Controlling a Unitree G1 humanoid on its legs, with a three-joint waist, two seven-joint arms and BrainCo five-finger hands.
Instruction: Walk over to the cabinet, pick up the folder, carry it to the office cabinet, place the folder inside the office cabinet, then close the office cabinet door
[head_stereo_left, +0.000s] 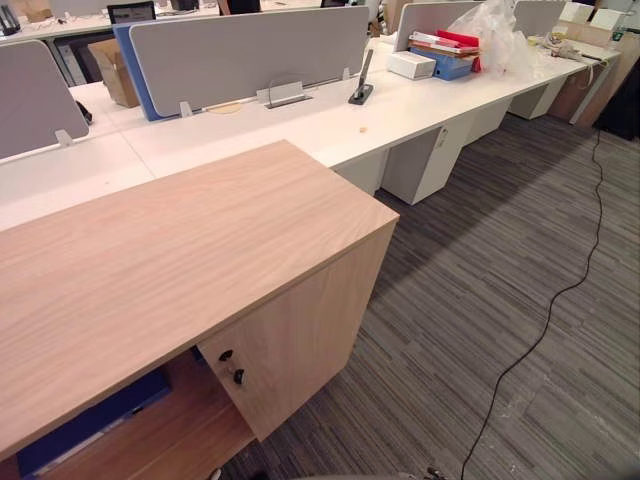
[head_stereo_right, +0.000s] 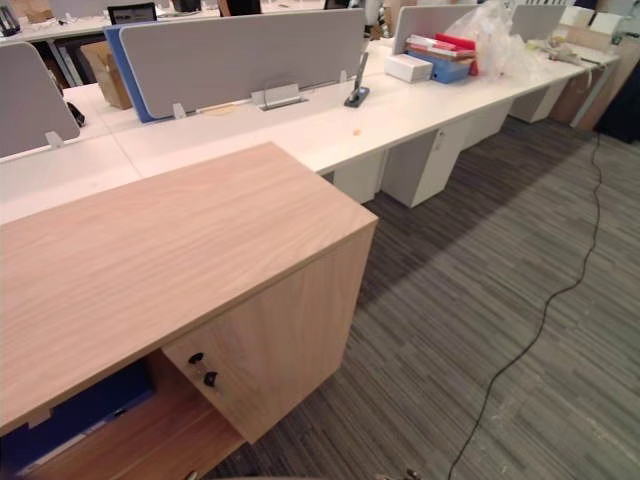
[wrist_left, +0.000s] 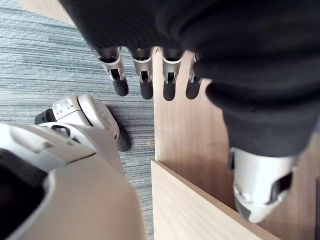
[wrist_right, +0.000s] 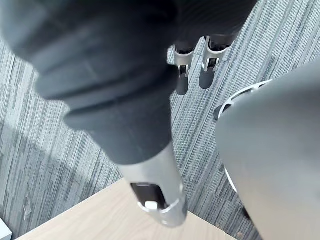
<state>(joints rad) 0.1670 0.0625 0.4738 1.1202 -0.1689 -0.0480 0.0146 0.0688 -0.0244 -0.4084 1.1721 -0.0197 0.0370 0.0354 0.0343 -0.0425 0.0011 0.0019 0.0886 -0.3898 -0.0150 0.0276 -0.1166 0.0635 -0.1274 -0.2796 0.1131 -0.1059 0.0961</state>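
Note:
A blue folder (head_stereo_left: 90, 420) lies flat inside the open left compartment of the light wooden cabinet (head_stereo_left: 180, 250), under its top at the lower left. To the right of that opening is a wooden door panel (head_stereo_left: 300, 335) with two dark knobs (head_stereo_left: 232, 366) at its edge. My left hand (wrist_left: 145, 75) hangs with straight fingers and holds nothing, above a wooden panel (wrist_left: 190, 150) and the carpet. My right hand (wrist_right: 192, 70) also hangs with straight fingers over the striped carpet, empty, with a pale wooden edge (wrist_right: 110, 210) beside it.
White desks (head_stereo_left: 330, 120) with grey dividers (head_stereo_left: 250, 50) stand behind the cabinet. On the far desk are a stack of red and blue folders (head_stereo_left: 445, 50), a white box (head_stereo_left: 410, 65) and a plastic bag (head_stereo_left: 500, 35). Grey striped carpet (head_stereo_left: 500, 280) gives free room to the right.

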